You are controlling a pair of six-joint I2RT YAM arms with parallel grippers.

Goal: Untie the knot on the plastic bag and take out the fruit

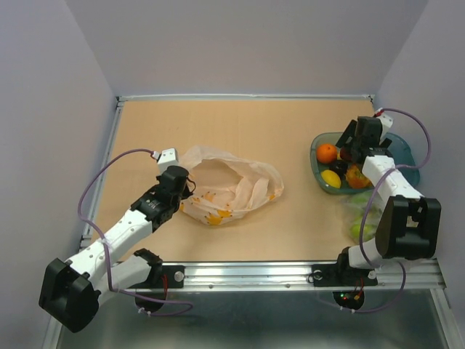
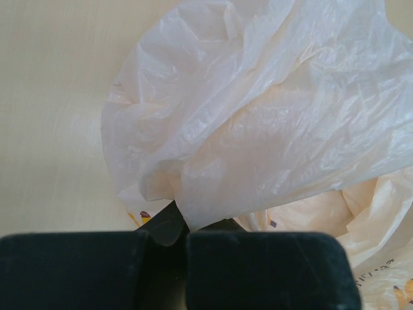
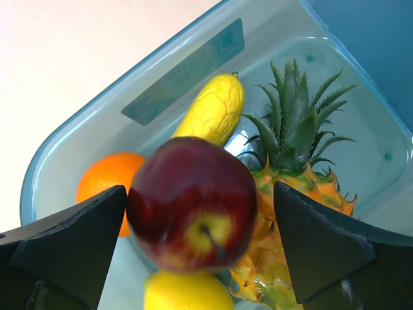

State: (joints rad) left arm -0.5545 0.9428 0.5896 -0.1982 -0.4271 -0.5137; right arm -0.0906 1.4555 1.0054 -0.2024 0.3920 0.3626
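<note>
Squarely within the spread right tool [image 3: 200, 194]: apple [image 3: 192, 213]

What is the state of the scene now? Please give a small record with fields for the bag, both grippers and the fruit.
plastic bag: lies open on the table
left gripper: shut on the bag's edge
right gripper: open, over the blue tray
apple: between the right jaws, not clamped
in tray: orange, lemon, pineapple
</note>
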